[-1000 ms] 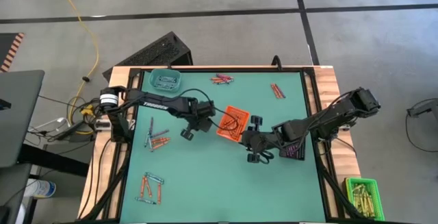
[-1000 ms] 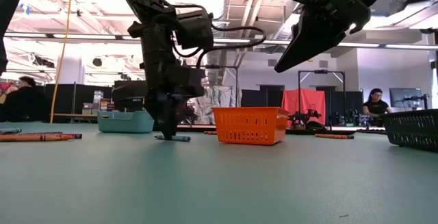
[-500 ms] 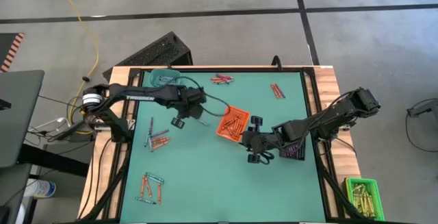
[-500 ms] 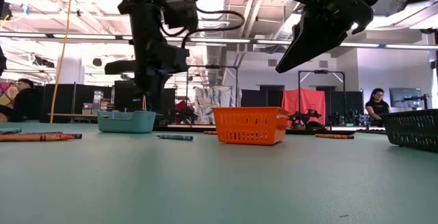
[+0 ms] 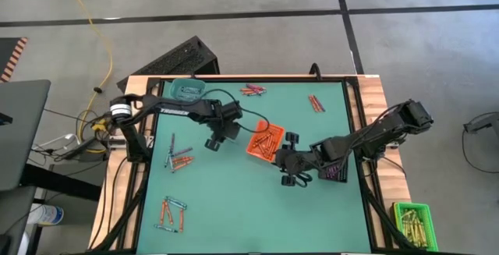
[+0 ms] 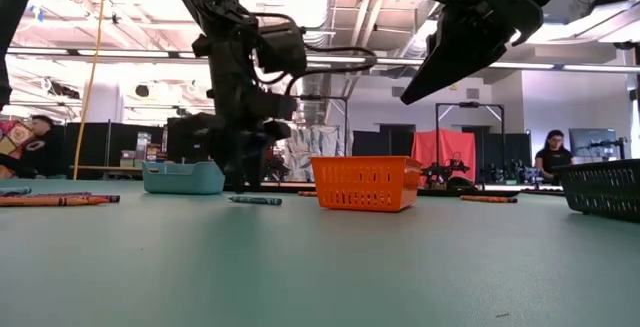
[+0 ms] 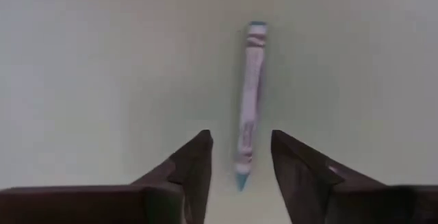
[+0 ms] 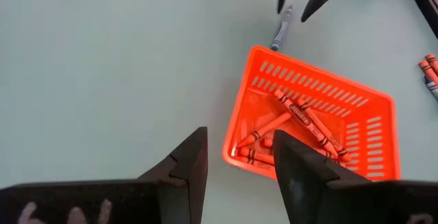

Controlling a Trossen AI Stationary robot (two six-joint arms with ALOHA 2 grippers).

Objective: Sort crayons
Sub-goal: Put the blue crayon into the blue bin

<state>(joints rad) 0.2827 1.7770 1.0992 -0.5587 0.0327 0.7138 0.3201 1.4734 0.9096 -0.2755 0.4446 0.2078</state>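
Note:
A blue crayon (image 7: 248, 94) lies flat on the green table, left of the orange basket (image 5: 265, 140); it also shows in the low view (image 6: 255, 200). My left gripper (image 7: 239, 136) hovers open just above it, pointing down, one finger on each side of its near tip, touching nothing. The orange basket (image 8: 311, 125) holds several orange-red crayons (image 8: 294, 118). My right gripper (image 8: 239, 138) (image 5: 293, 175) hangs open above the table, just right of the basket. More crayons lie loose at the left (image 5: 179, 161), near left (image 5: 171, 212) and far side (image 5: 251, 91).
A teal tray (image 5: 187, 91) stands at the far left and a dark tray (image 5: 335, 171) under my right arm. A green tray of yellow-olive sticks (image 5: 411, 220) sits off the table's near right corner. Loose crayons (image 5: 315, 103) lie far right. People sit in the room behind.
My left gripper has risen off the blue crayon, swung toward the table's far left, then come back over the crayon. The crayon has stayed lying on the table. My right arm has kept still.

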